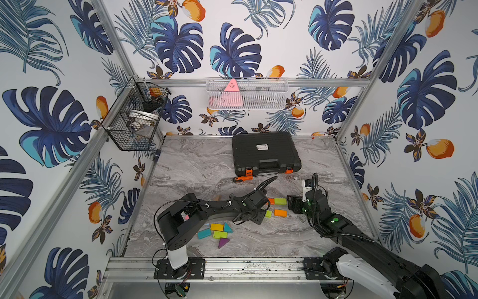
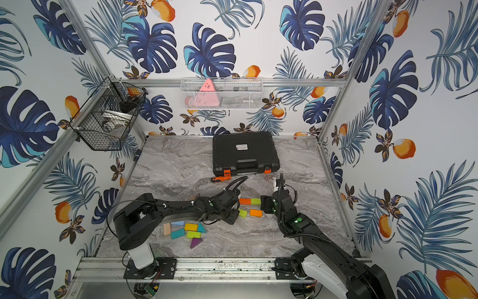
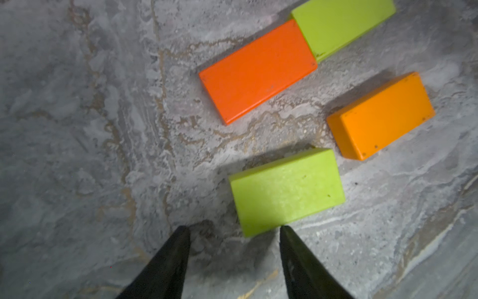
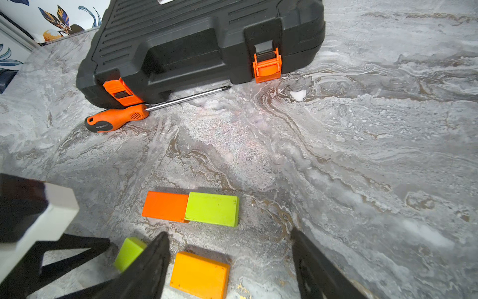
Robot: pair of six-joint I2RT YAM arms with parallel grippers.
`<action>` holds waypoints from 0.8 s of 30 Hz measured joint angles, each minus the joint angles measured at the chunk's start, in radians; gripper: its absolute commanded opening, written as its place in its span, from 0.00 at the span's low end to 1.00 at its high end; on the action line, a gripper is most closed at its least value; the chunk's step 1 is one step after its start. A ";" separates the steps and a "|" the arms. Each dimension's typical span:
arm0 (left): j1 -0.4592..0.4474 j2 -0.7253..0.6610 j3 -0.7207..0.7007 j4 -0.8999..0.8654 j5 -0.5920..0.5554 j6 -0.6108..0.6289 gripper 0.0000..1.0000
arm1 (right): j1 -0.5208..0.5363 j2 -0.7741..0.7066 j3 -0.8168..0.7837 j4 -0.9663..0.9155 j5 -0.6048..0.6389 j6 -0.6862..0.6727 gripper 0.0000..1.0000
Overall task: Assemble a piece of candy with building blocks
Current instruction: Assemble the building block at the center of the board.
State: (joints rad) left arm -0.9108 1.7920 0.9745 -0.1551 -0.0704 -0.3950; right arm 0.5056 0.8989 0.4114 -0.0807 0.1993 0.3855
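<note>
Noted bare marble table (image 1: 196, 165) wide open left of the black case (image 1: 265, 152) and down the right edge, logged the screwdriver (image 1: 243, 179) close along the case front, found the gap between left gripper (image 3: 233, 227) and right gripper (image 4: 229, 233) filled by four orange and lime blocks (image 3: 287, 191), loose block pile (image 1: 219, 234) near-left.

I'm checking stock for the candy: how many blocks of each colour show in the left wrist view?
Lime-green blocks: 2
Red-orange block: 1
Orange block: 1
Total: 4
</note>
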 measured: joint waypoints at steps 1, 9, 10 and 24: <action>0.000 0.001 -0.008 0.026 0.002 0.002 0.61 | 0.000 0.000 0.000 0.000 -0.003 0.000 0.76; 0.000 0.004 -0.046 0.136 0.019 0.003 0.60 | -0.002 0.002 -0.001 0.000 -0.008 0.000 0.76; 0.000 0.006 -0.046 0.143 0.021 0.003 0.60 | -0.002 0.004 -0.001 0.000 -0.008 0.000 0.76; 0.000 0.018 -0.065 0.223 0.044 0.000 0.58 | -0.002 0.015 -0.001 0.001 -0.019 0.000 0.76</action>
State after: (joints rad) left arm -0.9108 1.8103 0.9092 0.0677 -0.0261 -0.3950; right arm 0.5037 0.9142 0.4103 -0.0799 0.1802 0.3851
